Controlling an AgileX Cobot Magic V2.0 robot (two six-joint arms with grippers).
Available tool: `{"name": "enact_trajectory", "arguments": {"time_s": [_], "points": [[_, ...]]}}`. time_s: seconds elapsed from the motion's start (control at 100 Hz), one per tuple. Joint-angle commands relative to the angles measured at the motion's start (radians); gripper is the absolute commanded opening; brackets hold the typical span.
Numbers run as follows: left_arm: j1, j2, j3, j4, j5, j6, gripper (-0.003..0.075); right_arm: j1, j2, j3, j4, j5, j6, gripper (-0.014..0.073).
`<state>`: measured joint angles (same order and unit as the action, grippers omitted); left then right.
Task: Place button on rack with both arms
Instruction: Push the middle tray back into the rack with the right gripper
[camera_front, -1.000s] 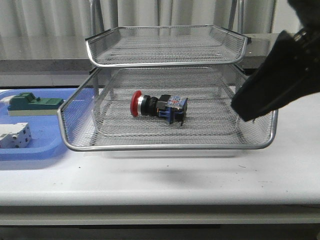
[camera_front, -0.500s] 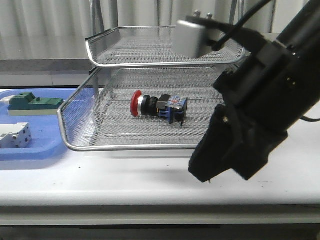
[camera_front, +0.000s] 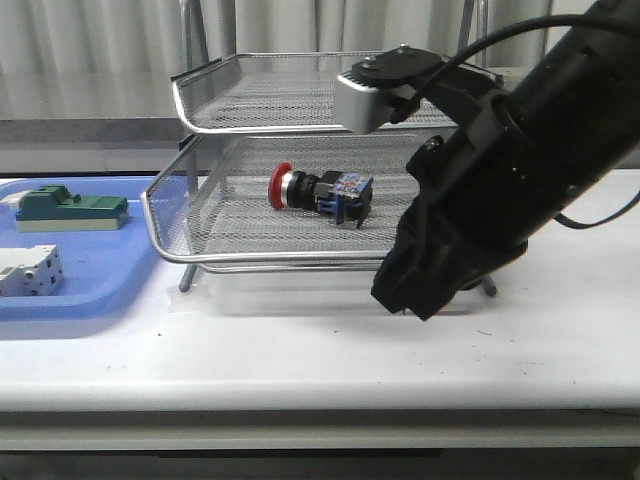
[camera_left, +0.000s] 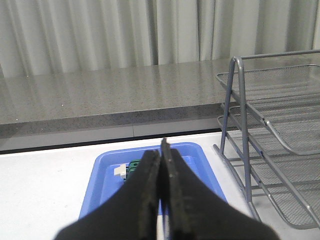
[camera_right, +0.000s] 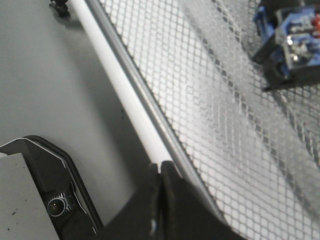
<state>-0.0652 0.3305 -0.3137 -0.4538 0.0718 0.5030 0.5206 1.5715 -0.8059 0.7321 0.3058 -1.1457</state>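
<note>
Red-capped button (camera_front: 318, 191) on wire-mesh rack (camera_front: 240, 262), right claw (camera_right: 160, 172) pressed together, left claw (camera_left: 161, 157) likewise

Rack (camera_front: 300, 262) front right corner hidden behind right arm (camera_front: 500, 180), button (camera_right: 292, 42) cut off by the right wrist view's edge, green block (camera_left: 134, 167) mostly hidden behind left gripper (camera_left: 161, 165) fingers.

Button (camera_front: 318, 191) on rack's (camera_front: 250, 260) middle tier, tray (camera_front: 100, 285) to its left.
</note>
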Motion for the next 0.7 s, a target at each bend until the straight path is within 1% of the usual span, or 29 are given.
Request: {"name": "enact_trajectory", "arguments": {"time_s": [0.0,0.23,0.35,0.47,0.57,0.69], "points": [[0.003,0.007,-0.027,-0.011,-0.078,-0.012,-0.0020,-0.044,0.006,-0.082,0.011,-0.074,-0.007,-0.0060],[0.003,0.007,-0.027,-0.011,-0.078,-0.012,-0.0020,-0.097,0.089,-0.212,0.011,-0.052,-0.007,-0.0060],[0.003,0.007,-0.027,-0.011,-0.078,-0.012,-0.0020,-0.097,0.092,-0.237,0.011,-0.035,-0.007,-0.0060],[0.003,0.007,-0.027,-0.011,-0.078,-0.012,-0.0020,-0.096,0.088,-0.241,0.015,0.031,-0.004,-0.0060],[0.003,0.007,-0.027,-0.011,-0.078,-0.012,-0.0020,-0.096,0.075,-0.241,0.019,0.106,0.039,-0.0060],[0.003,0.007,-0.027,-0.011,-0.078,-0.012,-0.0020,-0.096,0.038,-0.238,0.018,0.176,0.134,-0.0060]]}}
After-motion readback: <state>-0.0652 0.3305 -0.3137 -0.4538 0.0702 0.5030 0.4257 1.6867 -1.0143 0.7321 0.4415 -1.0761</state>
